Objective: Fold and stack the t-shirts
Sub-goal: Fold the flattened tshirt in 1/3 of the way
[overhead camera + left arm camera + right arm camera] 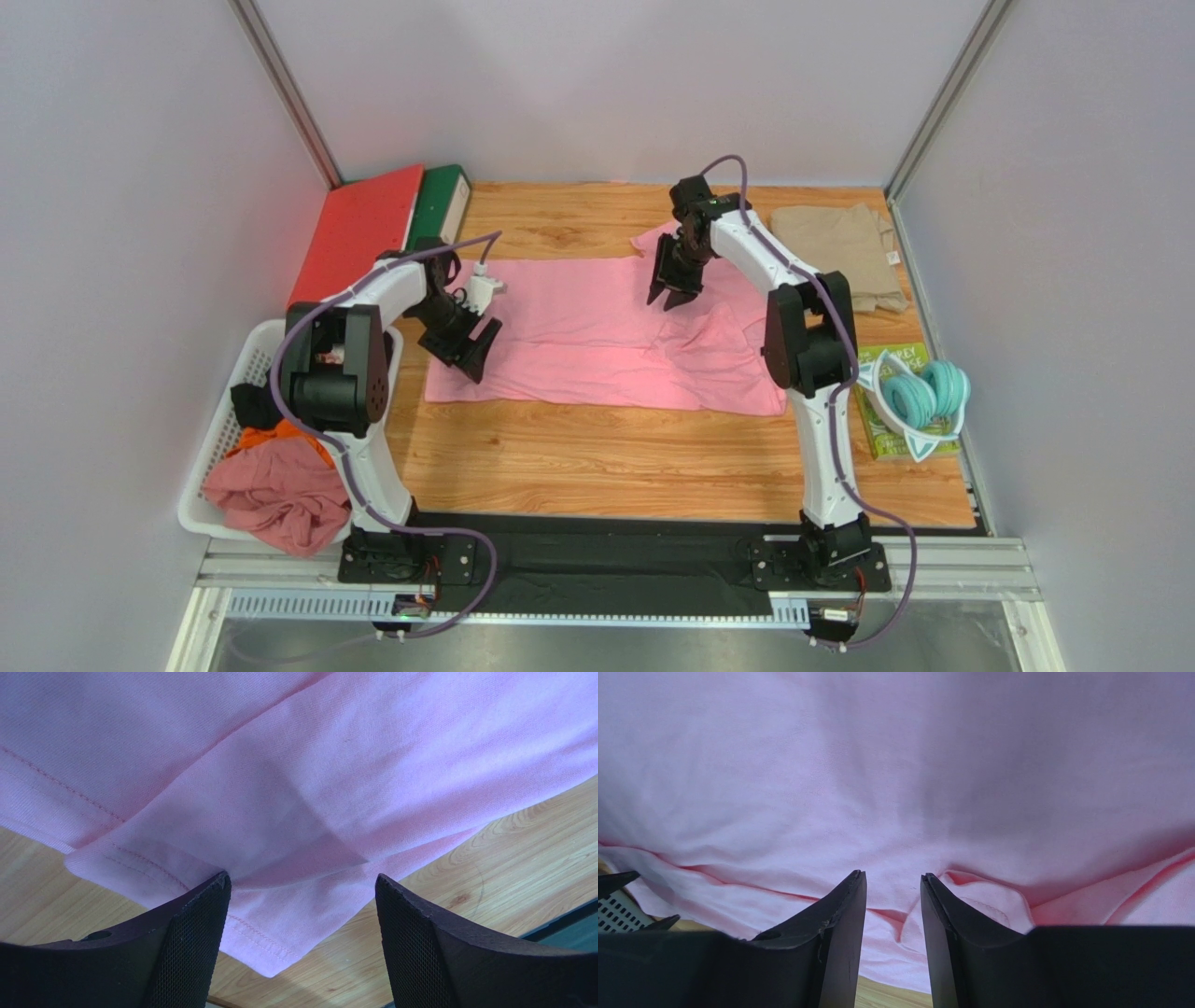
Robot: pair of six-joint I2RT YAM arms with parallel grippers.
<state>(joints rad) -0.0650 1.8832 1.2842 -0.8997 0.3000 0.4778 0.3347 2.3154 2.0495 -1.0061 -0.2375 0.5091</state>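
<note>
A light pink t-shirt (603, 336) lies spread across the middle of the wooden table, its right part creased and folded over. My left gripper (470, 350) hovers over the shirt's near left corner. In the left wrist view the left gripper (302, 882) stands open, with the hemmed corner of the pink t-shirt (316, 763) below the gap. My right gripper (671, 294) is over the shirt's far right part. In the right wrist view the right gripper (892, 876) is open by a narrow gap above rumpled pink t-shirt (878, 763), holding nothing. A folded khaki t-shirt (842, 252) rests at the back right.
A white basket (232, 420) at the left edge holds crumpled pinkish clothes (281, 497). A red and green box (372, 224) lies at the back left. Teal headphones (926, 392) sit on a green pack at the right. Walls enclose the table.
</note>
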